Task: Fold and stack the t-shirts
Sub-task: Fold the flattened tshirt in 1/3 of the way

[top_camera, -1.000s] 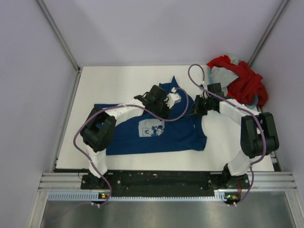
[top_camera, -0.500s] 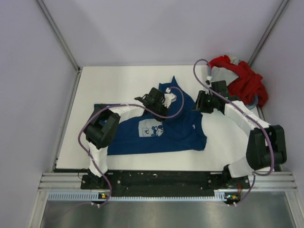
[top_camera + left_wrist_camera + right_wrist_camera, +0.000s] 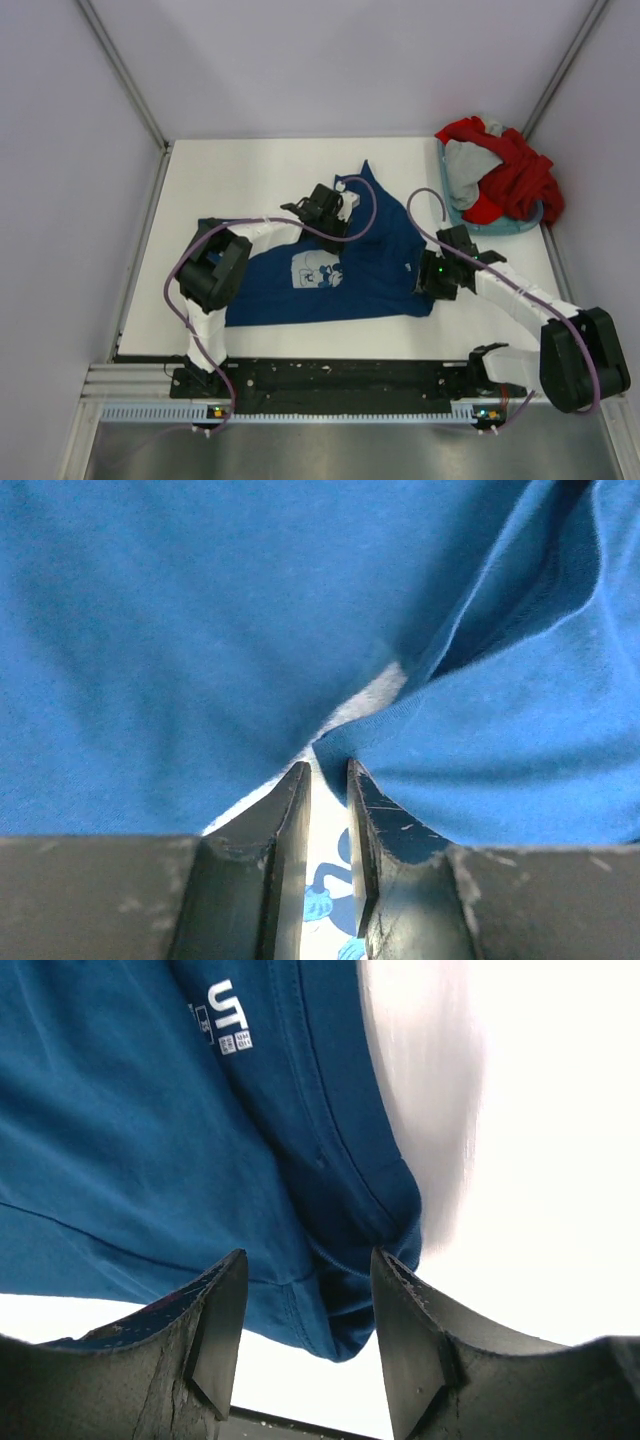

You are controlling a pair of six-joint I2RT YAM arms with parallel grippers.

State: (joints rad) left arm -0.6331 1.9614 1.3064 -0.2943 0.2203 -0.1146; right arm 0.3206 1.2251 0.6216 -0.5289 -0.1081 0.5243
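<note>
One navy t-shirt (image 3: 380, 270) lies spread mid-table (image 3: 250, 170), its white tag (image 3: 228, 1020) reading "UT". The left gripper (image 3: 328, 770), nearly closed, meets a fold at its 12 o'clock; grip unclear. The right gripper (image 3: 305, 1270) gapes over its 4 o'clock corner. A red t-shirt (image 3: 520, 175) and a grey t-shirt (image 3: 465, 165) are heaped in the basket (image 3: 500, 228) at 2 o'clock

Bright, even, soft overhead light; only faint shadows. Overexposed on table (image 3: 540, 1160) in right wrist view; blurred close up at left fingers (image 3: 285, 880).
</note>
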